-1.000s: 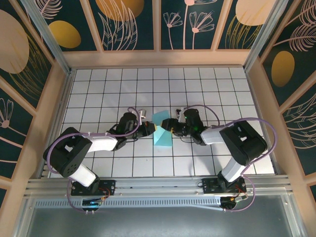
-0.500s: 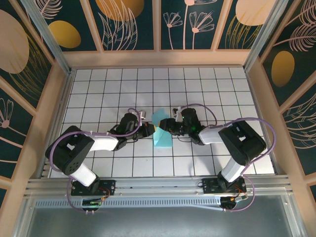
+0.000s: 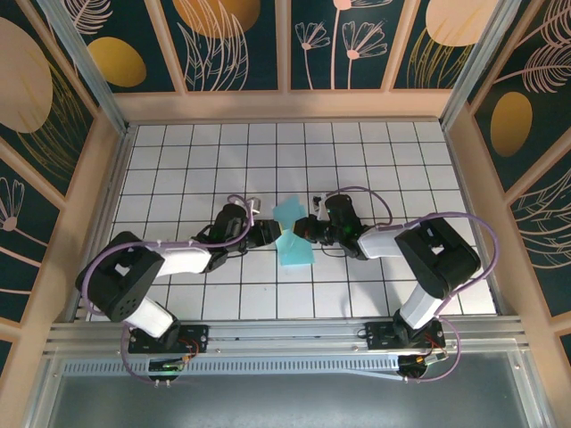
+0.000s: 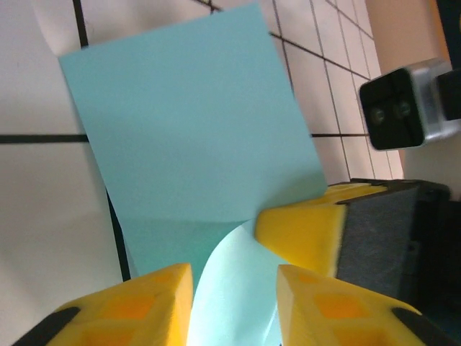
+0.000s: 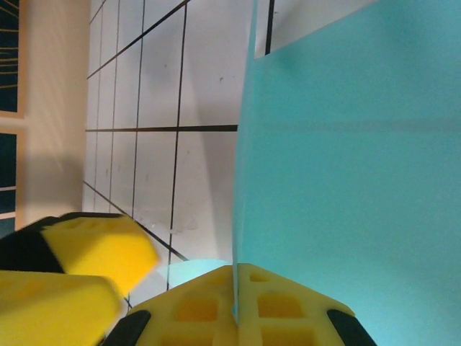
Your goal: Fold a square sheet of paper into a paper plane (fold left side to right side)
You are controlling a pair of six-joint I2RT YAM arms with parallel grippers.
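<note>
The square sheet of paper (image 3: 293,245) lies at the table's middle, light teal, with its far part lifted and curled. In the left wrist view its flat part (image 4: 191,122) spreads over the tiles, and a pale curl of it rises between my left gripper (image 4: 234,274), which stands open around it. My left gripper (image 3: 270,234) sits at the sheet's left edge. My right gripper (image 3: 302,226) meets it from the right. In the right wrist view my right gripper (image 5: 236,306) is shut on the sheet's edge (image 5: 346,180), which stands upright from the closed pads.
White grid table (image 3: 178,169) inside a wooden frame with dark patterned walls (image 3: 232,45). The two grippers almost touch over the sheet; a right finger (image 4: 302,231) shows beside my left fingers (image 4: 126,303). A metal rail (image 3: 285,334) runs along the near edge.
The right gripper has closed on the sheet's edge. The lifted part of the sheet has curled over further and sits lower.
</note>
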